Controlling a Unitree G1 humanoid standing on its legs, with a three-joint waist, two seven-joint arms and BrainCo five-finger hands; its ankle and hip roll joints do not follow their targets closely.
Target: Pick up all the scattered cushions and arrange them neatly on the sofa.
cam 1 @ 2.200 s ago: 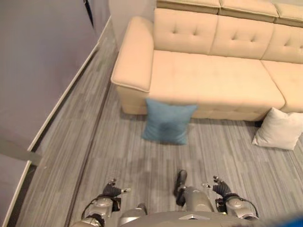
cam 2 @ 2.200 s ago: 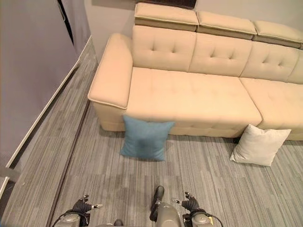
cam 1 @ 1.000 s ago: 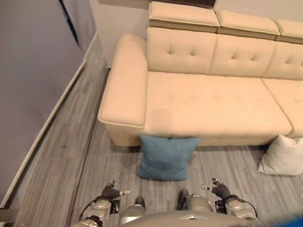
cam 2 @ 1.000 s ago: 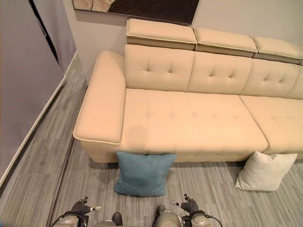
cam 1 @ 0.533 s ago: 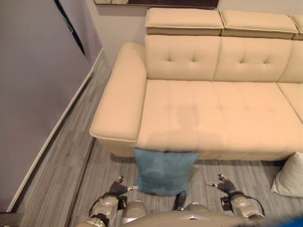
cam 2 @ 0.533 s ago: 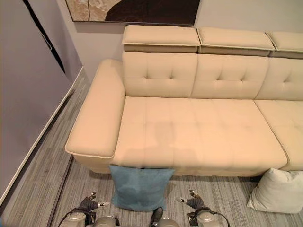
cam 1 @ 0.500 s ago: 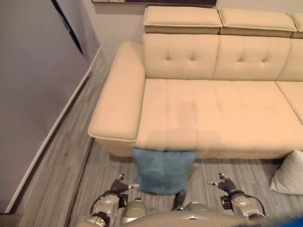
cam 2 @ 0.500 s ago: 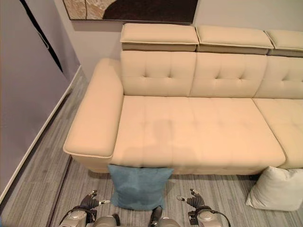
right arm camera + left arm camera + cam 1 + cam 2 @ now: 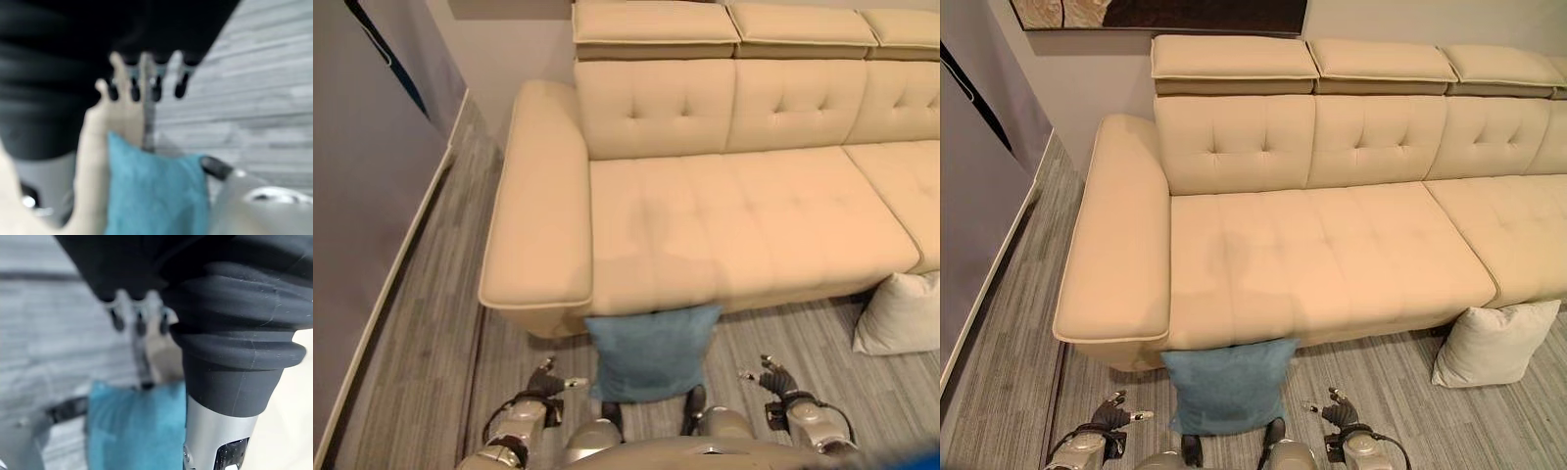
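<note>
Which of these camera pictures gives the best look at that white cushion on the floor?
The right eye view: the white cushion shows whole, leaning against the front of the sofa. In the left eye view the picture's edge cuts it off. The two wrist views look at the blue cushion instead.

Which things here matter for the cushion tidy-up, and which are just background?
Job: blue cushion leaning on the sofa front; white cushion on the floor to the right; sofa, seat bare; left hand and right hand, both open, either side of the blue cushion.

Background: wall picture; floor.
</note>
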